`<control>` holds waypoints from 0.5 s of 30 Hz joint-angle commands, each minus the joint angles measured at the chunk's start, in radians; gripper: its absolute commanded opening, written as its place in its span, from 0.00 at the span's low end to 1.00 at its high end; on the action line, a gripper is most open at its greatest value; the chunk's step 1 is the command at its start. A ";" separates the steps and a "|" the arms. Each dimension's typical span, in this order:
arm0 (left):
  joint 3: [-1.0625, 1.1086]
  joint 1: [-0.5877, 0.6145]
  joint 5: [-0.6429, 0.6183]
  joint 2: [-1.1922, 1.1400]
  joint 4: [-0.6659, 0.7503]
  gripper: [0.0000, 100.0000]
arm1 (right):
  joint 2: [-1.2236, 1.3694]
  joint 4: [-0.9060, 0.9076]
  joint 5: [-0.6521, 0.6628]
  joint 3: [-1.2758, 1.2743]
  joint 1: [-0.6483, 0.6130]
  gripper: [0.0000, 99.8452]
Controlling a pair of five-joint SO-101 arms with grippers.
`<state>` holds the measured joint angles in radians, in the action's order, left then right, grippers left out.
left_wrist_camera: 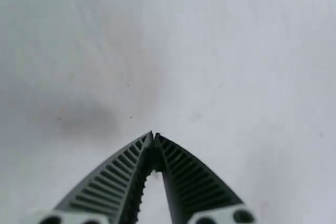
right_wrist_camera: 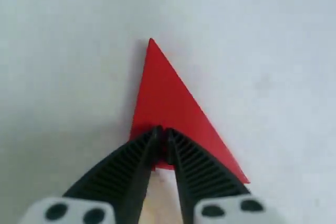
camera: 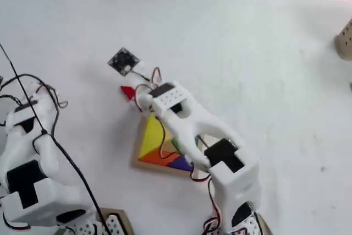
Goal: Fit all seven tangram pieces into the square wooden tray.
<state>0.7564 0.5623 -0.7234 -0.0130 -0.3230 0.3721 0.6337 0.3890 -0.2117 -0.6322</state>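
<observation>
Red triangle [right_wrist_camera: 168, 103], just outside the wooden tray [camera: 157, 167], is pinched at one edge by the closed right hand [right_wrist_camera: 161, 132], so thin a grip could let it twist or slip, while the left hand [left_wrist_camera: 154, 137] rests shut, empty

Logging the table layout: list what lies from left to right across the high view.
left arm → red triangle → wooden tray → perforated block at the right edge
</observation>
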 commanded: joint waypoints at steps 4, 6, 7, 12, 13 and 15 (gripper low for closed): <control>-0.029 -0.019 -0.003 0.004 0.026 0.02 | -0.053 0.070 0.060 -0.003 0.128 0.02; -0.028 -0.019 -0.003 0.004 0.026 0.02 | -0.056 0.070 0.063 -0.014 0.166 0.02; -0.028 -0.019 -0.003 0.004 0.026 0.02 | -0.056 0.073 0.063 -0.014 0.182 0.02; -0.028 -0.019 -0.003 0.004 0.028 0.02 | -0.102 0.105 0.057 -0.014 0.205 0.02; -0.028 -0.019 -0.003 0.004 0.028 0.02 | -0.125 0.110 0.055 -0.018 0.202 0.02; -0.028 -0.019 -0.003 0.004 0.028 0.02 | -0.188 0.131 0.055 -0.029 0.209 0.02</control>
<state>0.7564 0.5531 -0.7234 -0.0130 -0.3230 0.3061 0.7411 0.4427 -0.2409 -0.4388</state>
